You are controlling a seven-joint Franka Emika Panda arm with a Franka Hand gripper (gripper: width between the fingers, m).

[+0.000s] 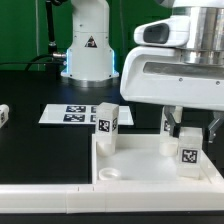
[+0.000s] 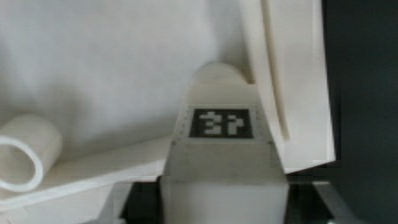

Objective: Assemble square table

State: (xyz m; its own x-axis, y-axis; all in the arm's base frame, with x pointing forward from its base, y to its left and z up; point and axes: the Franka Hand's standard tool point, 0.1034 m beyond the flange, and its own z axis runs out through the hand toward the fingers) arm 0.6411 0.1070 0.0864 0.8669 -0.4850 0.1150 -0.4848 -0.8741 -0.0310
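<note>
The white square tabletop (image 1: 140,162) lies at the table's front, rim up. My gripper (image 1: 190,136) is shut on a white tagged leg (image 1: 188,155) and holds it upright over the tabletop's corner at the exterior view's right. One leg (image 1: 107,125) stands at the back left corner, and another (image 1: 168,121) shows behind my fingers. In the wrist view the held leg (image 2: 224,140) fills the space between my gripper's (image 2: 222,203) dark fingers (image 2: 143,203). Beside it are the tabletop's raised rim (image 2: 294,80) and a round socket (image 2: 22,152).
The marker board (image 1: 72,113) lies behind the tabletop. A further tagged leg (image 1: 3,116) sits at the exterior view's left edge. The robot's base (image 1: 88,50) stands at the back. A long white bar (image 1: 45,183) runs along the front left.
</note>
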